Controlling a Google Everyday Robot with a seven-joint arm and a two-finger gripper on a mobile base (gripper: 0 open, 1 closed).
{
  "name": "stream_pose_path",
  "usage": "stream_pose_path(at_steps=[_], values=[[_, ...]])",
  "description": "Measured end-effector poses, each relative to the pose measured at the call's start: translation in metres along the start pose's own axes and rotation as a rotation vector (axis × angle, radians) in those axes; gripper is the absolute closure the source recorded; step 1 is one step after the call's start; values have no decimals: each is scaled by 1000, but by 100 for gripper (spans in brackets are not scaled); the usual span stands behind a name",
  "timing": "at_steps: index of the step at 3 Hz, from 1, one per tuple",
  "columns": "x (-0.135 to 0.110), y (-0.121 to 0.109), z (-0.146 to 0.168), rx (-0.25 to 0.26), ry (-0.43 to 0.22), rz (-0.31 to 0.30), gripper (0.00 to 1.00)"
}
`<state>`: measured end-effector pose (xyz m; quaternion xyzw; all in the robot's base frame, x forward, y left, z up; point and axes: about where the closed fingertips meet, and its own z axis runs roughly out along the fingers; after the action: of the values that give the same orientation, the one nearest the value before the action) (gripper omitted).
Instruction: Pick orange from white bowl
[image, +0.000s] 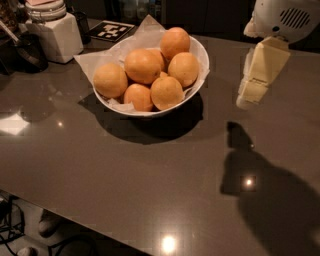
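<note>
The white bowl (199, 50), lined with crinkled white paper, stands on the dark grey table at upper centre and holds several oranges. The largest orange (143, 65) lies near the bowl's middle, with others around it and one (175, 42) piled at the back. My gripper (250, 96), cream-coloured, hangs from the white wrist at the upper right. It points down, above the table, to the right of the bowl's rim and apart from it. It holds nothing that I can see. Its shadow falls on the table below.
A white square canister (56, 34) with a lidded jar on top stands at the back left. A black-and-white marker card (114, 31) lies behind the bowl. A dark object (27, 50) sits at the far left. The table's front edge (75, 217) runs along the lower left, with cables below.
</note>
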<state>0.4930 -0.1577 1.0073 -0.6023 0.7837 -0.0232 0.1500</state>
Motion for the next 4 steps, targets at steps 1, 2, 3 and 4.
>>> stream_pose_path(at_steps=[1, 2, 3, 4], values=[[-29, 4, 3, 13, -7, -1, 0], [-73, 7, 6, 39, -5, -6, 0], [-78, 5, 4, 52, -23, -5, 0], [-109, -6, 9, 21, -53, -10, 0]])
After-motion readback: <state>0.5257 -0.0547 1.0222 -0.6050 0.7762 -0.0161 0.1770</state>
